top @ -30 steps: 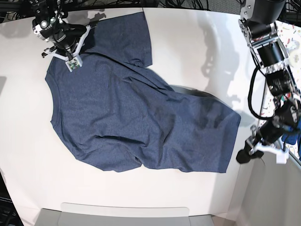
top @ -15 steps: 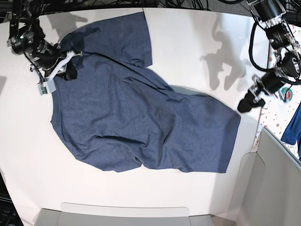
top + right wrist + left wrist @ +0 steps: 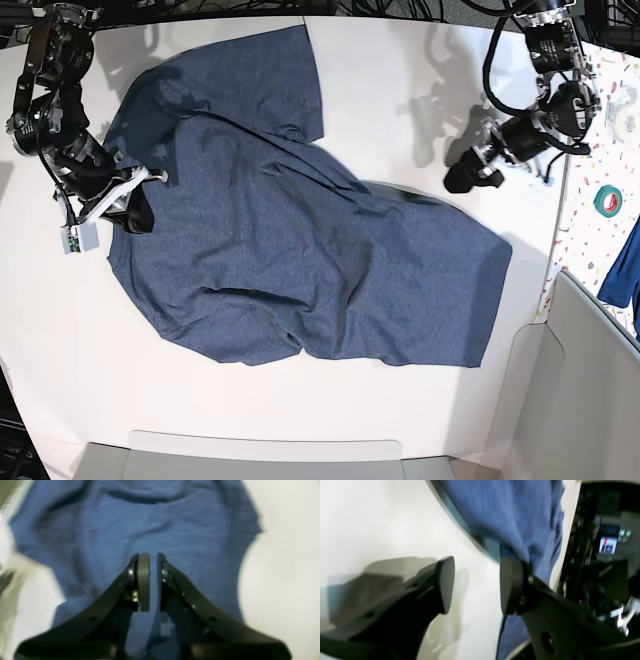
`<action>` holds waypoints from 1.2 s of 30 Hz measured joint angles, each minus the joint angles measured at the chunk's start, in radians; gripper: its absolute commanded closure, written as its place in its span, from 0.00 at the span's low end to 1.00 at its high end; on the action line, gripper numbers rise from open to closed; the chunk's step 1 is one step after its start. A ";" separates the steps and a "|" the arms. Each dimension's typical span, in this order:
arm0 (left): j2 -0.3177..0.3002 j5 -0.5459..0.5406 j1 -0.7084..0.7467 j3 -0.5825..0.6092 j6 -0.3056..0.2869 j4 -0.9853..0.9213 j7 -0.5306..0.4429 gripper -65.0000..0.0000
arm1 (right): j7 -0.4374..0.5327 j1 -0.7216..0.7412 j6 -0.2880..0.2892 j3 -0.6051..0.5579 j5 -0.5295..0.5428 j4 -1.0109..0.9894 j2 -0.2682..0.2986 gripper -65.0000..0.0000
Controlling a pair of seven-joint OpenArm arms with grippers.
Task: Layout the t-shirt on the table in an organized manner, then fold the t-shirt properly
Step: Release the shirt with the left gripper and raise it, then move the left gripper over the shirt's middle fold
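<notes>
The dark navy t-shirt [image 3: 300, 250] lies spread on the white table [image 3: 400, 80], with one sleeve toward the back and wrinkles near the front hem. No lettering shows. My right gripper [image 3: 135, 210] hovers over the shirt's left edge. In the right wrist view this right gripper [image 3: 151, 555] is shut to a thin slit with nothing in it, and the t-shirt [image 3: 150, 517] lies below. My left gripper [image 3: 460, 180] hangs over bare table to the right of the shirt. In the left wrist view the left gripper [image 3: 476, 582] is open and empty, beside the t-shirt [image 3: 515, 510].
A speckled side surface on the right carries a green tape roll [image 3: 606, 199] and a white roll [image 3: 625, 122]. A brighter blue cloth [image 3: 625, 265] hangs at the right edge. A grey panel [image 3: 580, 380] stands front right, and a grey ledge [image 3: 260, 450] runs along the front.
The right gripper moved from the shirt's shoulder toward the front along its left edge, and the sleeve there now lies flatter. The left arm swung from the front right corner up over the table's right side.
</notes>
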 measured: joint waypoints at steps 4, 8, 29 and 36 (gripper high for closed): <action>-0.003 0.001 0.001 0.106 -0.003 0.000 -0.069 0.58 | -0.002 -0.008 -0.002 -0.001 -0.089 -0.006 -0.044 0.91; -0.093 0.043 -0.003 0.229 -0.025 0.027 -0.162 0.60 | 0.002 -0.029 0.005 -0.003 -0.152 -0.006 -0.043 0.91; 0.071 0.917 0.048 0.436 -0.031 0.128 -0.416 0.66 | -0.004 -0.042 0.005 -0.003 -0.185 -0.007 -0.047 0.91; 0.123 0.912 -0.034 0.436 -0.039 0.012 -0.446 0.61 | -0.001 -0.046 0.005 -0.003 -0.188 -0.079 -0.047 0.91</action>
